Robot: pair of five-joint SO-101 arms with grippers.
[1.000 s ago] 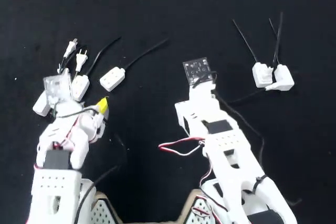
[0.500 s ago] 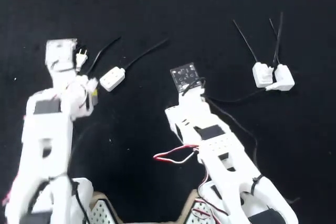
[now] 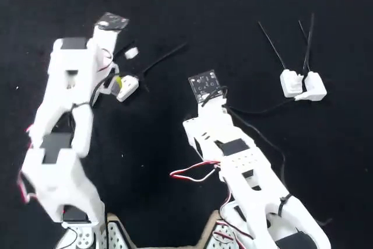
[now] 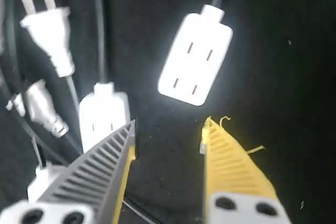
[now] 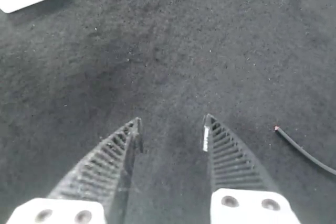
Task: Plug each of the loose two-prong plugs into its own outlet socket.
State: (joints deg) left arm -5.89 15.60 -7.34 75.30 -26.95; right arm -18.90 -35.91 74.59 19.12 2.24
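A black cloth is covering the desk point(image 3: 175, 16), and dark equipment with cables is sitting beyond its far edge.

The left fingers point(image 4: 210, 135) are standing wide apart over the cloth, holding nothing. A white outlet socket point(image 4: 195, 59) is lying just beyond the fingertips without touching them, nearer the yellow finger, with its cable running away. A second socket point(image 4: 103, 116) is lying just beside the grey finger's tip and is partly hidden by it. Farther out on that side a two-prong plug point(image 4: 50, 24) is lying with its prongs pointing away, and a blurred second plug point(image 4: 39, 108) is lying near it. The right fingers point(image 5: 212, 135) are also spread wide, holding nothing over bare cloth, with a thin black cable point(image 5: 304, 153) nearby.

The left wrist view is showing the four slots of the outlet socket, which from above is reading as a plain white block beside the left arm. The high view is adding two white cable ends point(image 3: 302, 84), lying close together and seemingly touching, well apart from both arms on the desk's right side. Their black cables are running toward the far edge.
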